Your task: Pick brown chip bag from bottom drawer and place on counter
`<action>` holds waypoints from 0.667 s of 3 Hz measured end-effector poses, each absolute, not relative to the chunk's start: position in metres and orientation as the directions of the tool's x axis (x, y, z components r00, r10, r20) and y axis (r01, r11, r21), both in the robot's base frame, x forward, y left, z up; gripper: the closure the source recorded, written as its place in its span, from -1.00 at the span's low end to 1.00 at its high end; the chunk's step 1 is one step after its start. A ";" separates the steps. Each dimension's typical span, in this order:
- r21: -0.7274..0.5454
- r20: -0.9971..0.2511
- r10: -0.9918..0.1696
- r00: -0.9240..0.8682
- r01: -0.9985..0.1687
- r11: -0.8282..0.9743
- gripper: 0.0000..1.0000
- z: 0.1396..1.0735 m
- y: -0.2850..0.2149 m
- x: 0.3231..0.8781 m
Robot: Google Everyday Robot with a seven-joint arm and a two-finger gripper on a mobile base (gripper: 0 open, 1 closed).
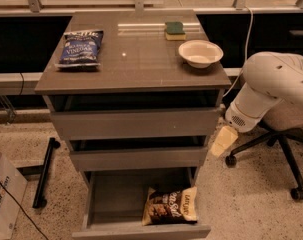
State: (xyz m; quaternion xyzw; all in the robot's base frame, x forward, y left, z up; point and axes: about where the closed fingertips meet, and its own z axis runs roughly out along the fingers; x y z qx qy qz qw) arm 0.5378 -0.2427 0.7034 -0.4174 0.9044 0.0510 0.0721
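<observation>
The crinkly dark-brown and cream-yellow chip bag (171, 205) lies lower centre, in the right front corner of the open grey bottom drawer (116, 199), where the cream gripper (224, 140), mid-right, open or closed I cannot tell, might strike the grey middle drawer (136, 157) just above.

The tool (224, 140), smooth cream plastic, hangs below and right of the counter (136, 64), whose top looks smooth and a bit shiny. Lower and left of the tool, the brown chip bag (170, 205) is crinkly and shiny, lying in the matt grey bottom drawer (113, 196).
</observation>
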 end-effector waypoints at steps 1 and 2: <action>0.041 -0.177 -0.702 -0.689 -0.718 0.695 -1.00 0.680 -0.252 0.544; 0.042 -0.178 -0.701 -0.690 -0.717 0.696 -1.00 0.679 -0.252 0.544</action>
